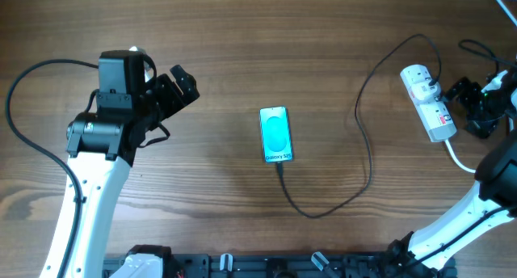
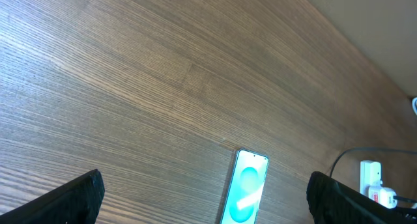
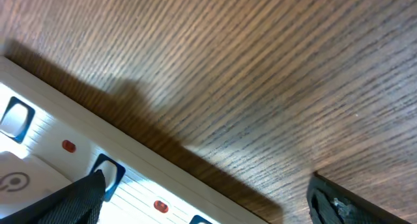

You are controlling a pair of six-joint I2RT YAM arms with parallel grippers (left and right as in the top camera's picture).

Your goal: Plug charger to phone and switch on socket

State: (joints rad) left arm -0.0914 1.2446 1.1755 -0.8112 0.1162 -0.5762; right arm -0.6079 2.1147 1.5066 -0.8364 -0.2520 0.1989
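The phone (image 1: pixel 276 135) lies flat at the table's middle, teal screen up, and also shows in the left wrist view (image 2: pixel 246 193). The charger cable (image 1: pixel 365 149) runs from the phone's near end in a loop up to a white plug in the socket (image 1: pixel 429 102), a white power strip at the right. My left gripper (image 1: pixel 179 86) is open and empty, well left of the phone. My right gripper (image 1: pixel 472 103) is open and empty, just right of the strip. The right wrist view shows the socket's top (image 3: pixel 78 165) with red switch marks.
The strip's thick white cord (image 1: pixel 459 158) curves toward the right arm. A black cable (image 1: pixel 24 132) loops by the left arm. A dark rail (image 1: pixel 275 266) runs along the table's front edge.
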